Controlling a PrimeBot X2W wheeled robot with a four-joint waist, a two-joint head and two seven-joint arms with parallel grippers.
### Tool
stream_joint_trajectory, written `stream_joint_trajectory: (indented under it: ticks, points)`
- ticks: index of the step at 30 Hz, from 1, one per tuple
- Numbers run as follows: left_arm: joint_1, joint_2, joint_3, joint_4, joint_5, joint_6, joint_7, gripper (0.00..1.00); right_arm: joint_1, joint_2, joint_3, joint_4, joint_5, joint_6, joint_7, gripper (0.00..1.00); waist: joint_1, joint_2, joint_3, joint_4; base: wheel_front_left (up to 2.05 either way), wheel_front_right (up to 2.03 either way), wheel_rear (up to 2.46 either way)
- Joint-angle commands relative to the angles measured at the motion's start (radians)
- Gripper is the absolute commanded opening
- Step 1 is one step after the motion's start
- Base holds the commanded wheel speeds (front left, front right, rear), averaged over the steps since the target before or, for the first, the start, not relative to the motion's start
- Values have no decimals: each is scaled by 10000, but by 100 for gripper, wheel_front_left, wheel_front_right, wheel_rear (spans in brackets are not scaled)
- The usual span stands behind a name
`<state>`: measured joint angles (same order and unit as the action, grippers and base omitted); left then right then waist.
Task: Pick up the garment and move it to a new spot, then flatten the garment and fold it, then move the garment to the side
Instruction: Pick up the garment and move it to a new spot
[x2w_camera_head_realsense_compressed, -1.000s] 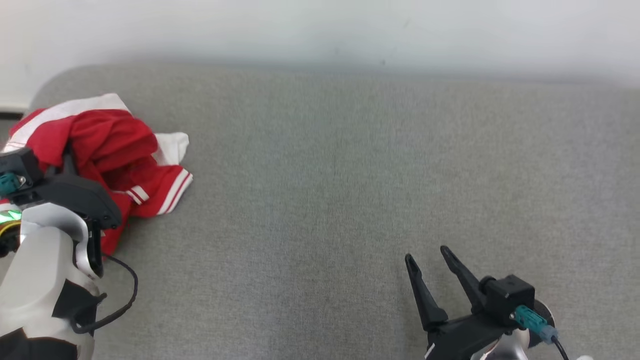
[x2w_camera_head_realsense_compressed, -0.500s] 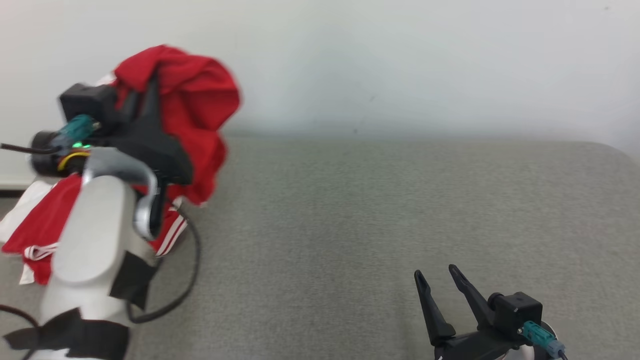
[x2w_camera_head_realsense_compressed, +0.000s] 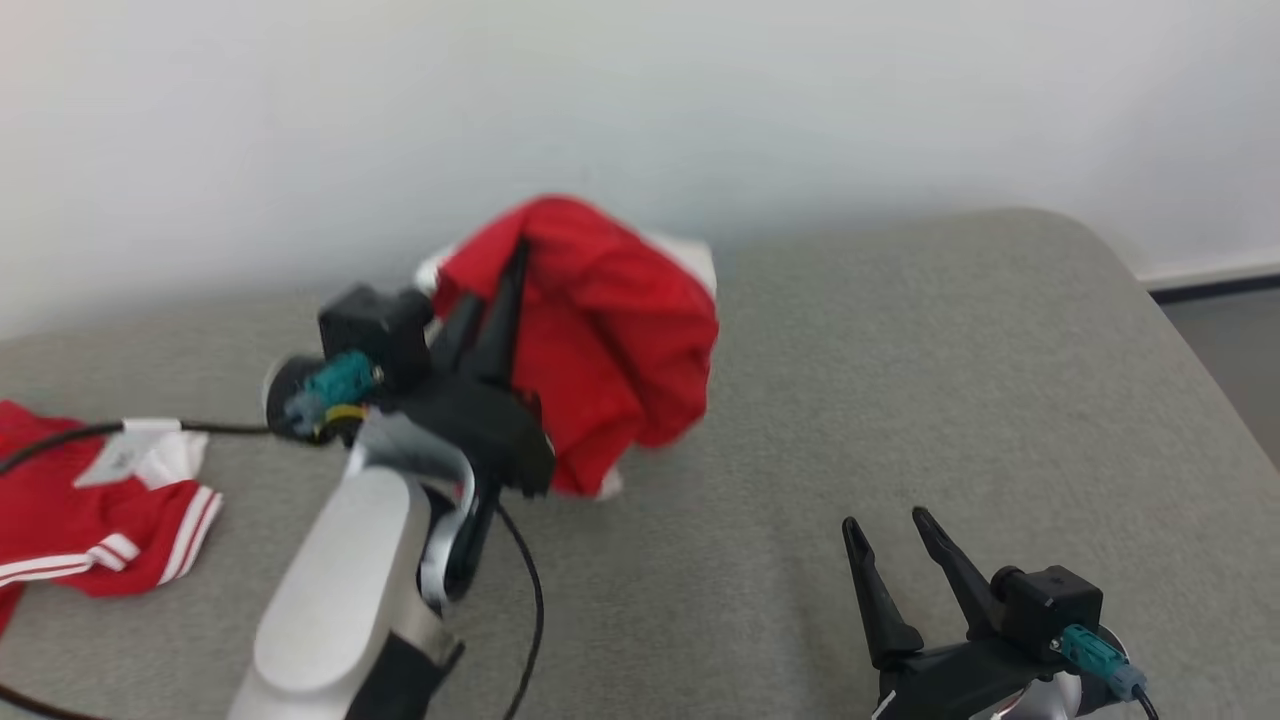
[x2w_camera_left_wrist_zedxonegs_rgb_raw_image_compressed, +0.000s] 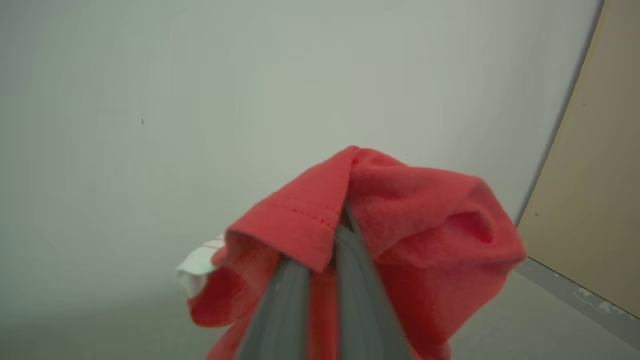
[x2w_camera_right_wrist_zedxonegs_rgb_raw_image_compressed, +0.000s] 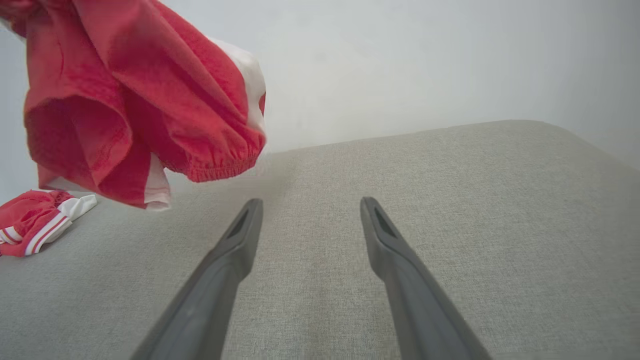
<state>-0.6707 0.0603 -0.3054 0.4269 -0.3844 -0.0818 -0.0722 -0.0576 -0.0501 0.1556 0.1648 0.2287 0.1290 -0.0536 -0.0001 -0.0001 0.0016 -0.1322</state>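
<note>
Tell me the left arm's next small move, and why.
Probably lower the left gripper and lay the garment on the bare grey surface beneath it. The gripper is shut on bunched cloth that hangs clear of the surface, well away from the other red piece at the left. The right gripper sits open and low, ready to help flatten it.

The tips of the left jaws are buried under a fold of the garment (x2w_camera_left_wrist_zedxonegs_rgb_raw_image_compressed: 425, 220), and its lower part runs off the bottom edge of the left wrist view. In the head view the lifted cloth is blurred, so its seams and trim cannot be made out. A second red-and-white piece (x2w_camera_head_realsense_compressed: 100, 520) on the surface (x2w_camera_head_realsense_compressed: 900, 340) is cut by the left edge. It is separate from the lifted cloth.
</note>
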Motion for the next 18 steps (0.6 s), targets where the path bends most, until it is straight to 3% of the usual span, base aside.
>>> stream_joint_trajectory:
  ticks: [1,9,11,18]
  points:
    - [479,-37,-106,106,-210,130,-152,0,-126,-3,-9,-32,55,34,-90,100,1,1,725,-749,0,0,0]
    - [1364,-81,-581,992,-694,142,-689,0,-251,-3,128,115,166,34,-214,100,1,1,1135,-919,0,0,0]
    - [1474,-85,-668,1283,-818,157,-889,100,-280,-2,169,168,171,34,-227,100,1,1,1170,-869,0,0,0]
    - [1740,-92,-1007,2113,-1306,39,-1072,100,-275,-3,2,279,176,34,-222,100,1,1,1080,-349,0,0,0]
